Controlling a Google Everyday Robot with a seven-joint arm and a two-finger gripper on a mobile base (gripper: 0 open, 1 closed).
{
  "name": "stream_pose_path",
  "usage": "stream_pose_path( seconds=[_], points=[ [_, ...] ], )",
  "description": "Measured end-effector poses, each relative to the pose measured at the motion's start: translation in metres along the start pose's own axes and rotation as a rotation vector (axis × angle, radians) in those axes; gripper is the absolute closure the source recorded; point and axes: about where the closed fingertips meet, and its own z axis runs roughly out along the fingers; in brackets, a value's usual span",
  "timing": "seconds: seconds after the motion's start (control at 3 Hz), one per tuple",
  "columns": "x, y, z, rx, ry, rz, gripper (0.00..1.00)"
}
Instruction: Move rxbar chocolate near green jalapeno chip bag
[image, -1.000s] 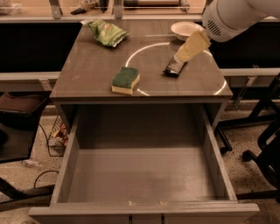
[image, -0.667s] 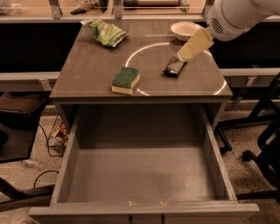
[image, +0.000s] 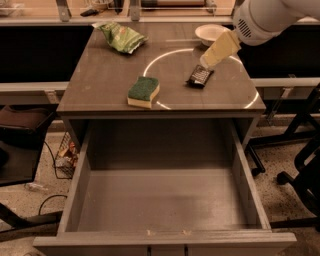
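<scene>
We start on the left. The green jalapeno chip bag (image: 122, 37) lies at the far left corner of the brown table (image: 100, 85). It is wrinkly and lies flat.

A bit to the right and closer to us is a sponge (image: 144, 91). It is green on top and yellow below. It sits near the front edge of the table, well apart from the chip bag.

Under the table top a big drawer (image: 160, 205) is pulled out toward us. We see its gray floor and its side walls.

A thin ring of light (image: 167, 54) curves over the table top. The sponge sits on the ring's left side.

Further right is the rxbar chocolate (image: 200, 77). It is small, flat and black, and it lies inside the ring on the right half of the table. It is far from the chip bag, with the sponge off to its left.

The gripper (image: 206, 62) is pale yellow and points down and to the left. Its tip is right over the far end of the rxbar chocolate. We cannot tell if it touches the bar. We cannot tell if the gripper is open or closed.

Behind the gripper a white bowl (image: 210, 33) stands near the far right edge. The white arm (image: 265, 17) comes in from the top right corner.
</scene>
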Motion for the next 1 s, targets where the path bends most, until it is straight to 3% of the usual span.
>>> stream_pose_path(
  seconds=[0.33,0.67,1.0],
  points=[
    [-0.011,-0.011,0.037,-0.025,0.001,0.097,0.0],
    [-0.026,-0.033,0.102,-0.058,0.03,0.24,0.0],
    [-0.037,-0.048,0.143,-0.079,0.053,0.351,0.0]
  ],
)
